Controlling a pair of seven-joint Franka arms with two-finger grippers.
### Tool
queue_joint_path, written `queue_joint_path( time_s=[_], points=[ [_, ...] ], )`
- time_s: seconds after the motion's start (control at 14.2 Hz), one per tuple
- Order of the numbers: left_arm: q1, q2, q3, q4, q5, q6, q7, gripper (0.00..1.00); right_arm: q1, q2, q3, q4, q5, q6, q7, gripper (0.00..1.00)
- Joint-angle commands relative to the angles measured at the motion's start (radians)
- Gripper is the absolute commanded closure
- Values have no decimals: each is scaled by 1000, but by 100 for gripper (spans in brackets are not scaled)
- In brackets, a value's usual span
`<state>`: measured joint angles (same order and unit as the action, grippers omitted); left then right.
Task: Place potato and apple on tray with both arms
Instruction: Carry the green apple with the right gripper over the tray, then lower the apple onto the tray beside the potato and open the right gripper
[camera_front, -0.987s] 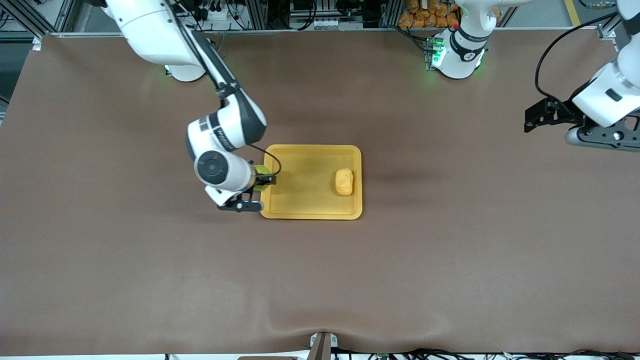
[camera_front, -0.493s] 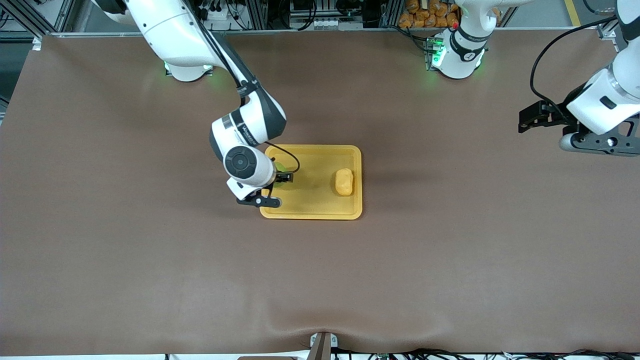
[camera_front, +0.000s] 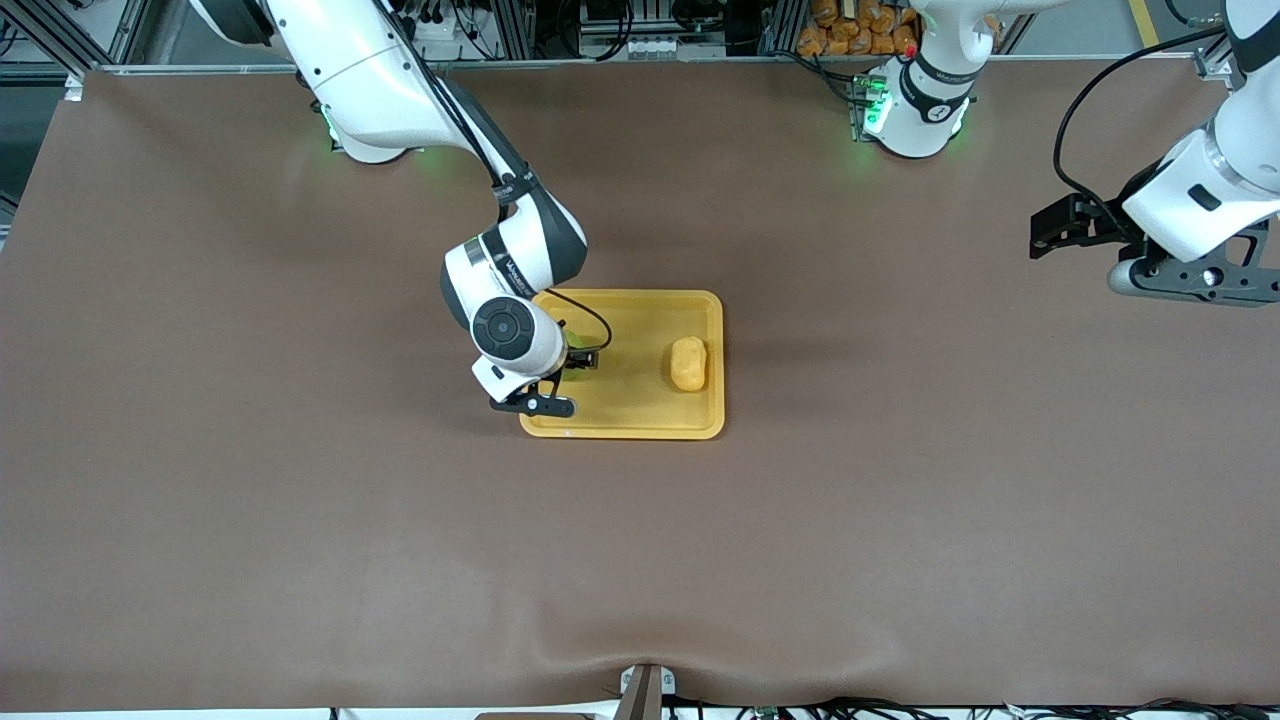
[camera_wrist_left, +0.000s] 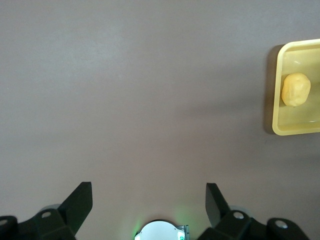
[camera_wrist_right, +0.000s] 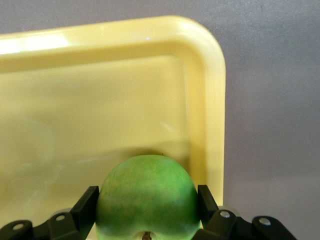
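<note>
The right gripper (camera_wrist_right: 147, 212) has its two black fingers (camera_wrist_right: 85, 205) pressed tight on both sides of the apple (camera_wrist_right: 146, 195), so it has a firm hold of the round green fruit. It hangs over the tray (camera_front: 640, 415), above the end of the tray that is toward the right arm's end of the table. The potato (camera_front: 688, 363) lies on the tray at the end toward the left arm's end of the table, well apart from the apple. The left gripper (camera_wrist_left: 149, 202) has its fingers spread wide with nothing between them. It waits up in the air over the bare brown table (camera_front: 300, 520), near the left arm's end and well apart from the tray.
</note>
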<state>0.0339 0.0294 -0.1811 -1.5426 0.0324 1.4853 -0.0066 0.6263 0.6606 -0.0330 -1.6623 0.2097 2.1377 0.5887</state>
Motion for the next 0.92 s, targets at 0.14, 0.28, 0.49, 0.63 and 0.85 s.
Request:
queue_joint_path(
  time_s=[0.14,0.28,0.49,0.63,0.85],
  points=[
    [-31,-113,31,-152,-2,90,-4,0,4,17,-2,29,2,2,39,0],
    [-48,-151,52,-198,1,121,-1,0,1,10,-2,35,2,-7,33,0],
    [-34,-149,54,-189,6,112,61,0,-16,-12,-5,71,2,-85,26,0],
    [-15,-143,52,-177,6,110,83,0,-40,-15,-8,143,-1,-204,22,0],
    [-17,-140,49,-172,4,110,67,0,-114,-33,-8,269,-4,-381,-35,0]
  ],
)
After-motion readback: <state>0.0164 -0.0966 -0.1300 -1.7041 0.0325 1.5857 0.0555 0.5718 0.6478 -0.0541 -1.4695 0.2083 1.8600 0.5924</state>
